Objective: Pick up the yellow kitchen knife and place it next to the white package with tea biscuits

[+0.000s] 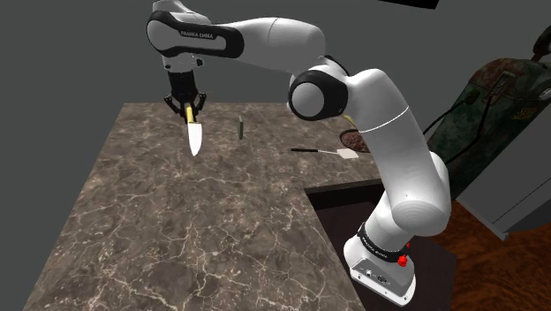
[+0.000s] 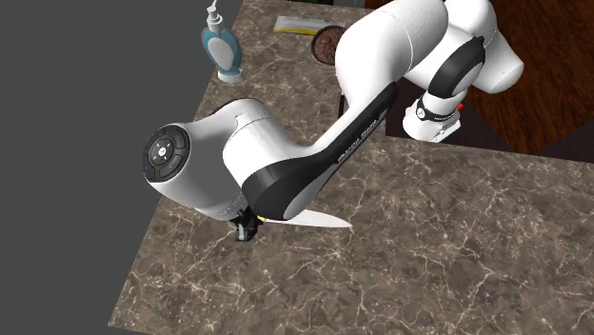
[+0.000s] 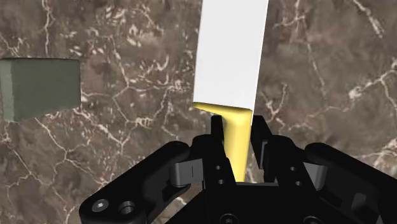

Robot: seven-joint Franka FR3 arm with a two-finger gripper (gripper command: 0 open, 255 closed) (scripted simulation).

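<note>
My gripper point(image 1: 186, 106) is shut on the yellow handle point(image 3: 235, 137) of the kitchen knife. The knife's white blade point(image 1: 195, 138) is held about level above the far part of the marble counter point(image 1: 177, 230). In the second exterior view the blade point(image 2: 319, 220) sticks out from under the arm beside the gripper point(image 2: 249, 228). The wrist view has the blade point(image 3: 230, 51) running away from the gripper point(image 3: 236, 135) over the marble. A flat white and yellow package point(image 2: 297, 26) lies at the counter's far end beside a round brown bowl point(image 2: 328, 43).
A small grey-green block point(image 1: 239, 126) stands upright on the counter, near the knife point(image 3: 41, 88). A blue soap dispenser point(image 2: 221, 48) stands at the counter's edge. The bowl point(image 1: 351, 139) and a flat pale item point(image 1: 340, 152) lie by the arm's elbow. The stand point(image 1: 384, 269) stands beside the counter's cut-out corner.
</note>
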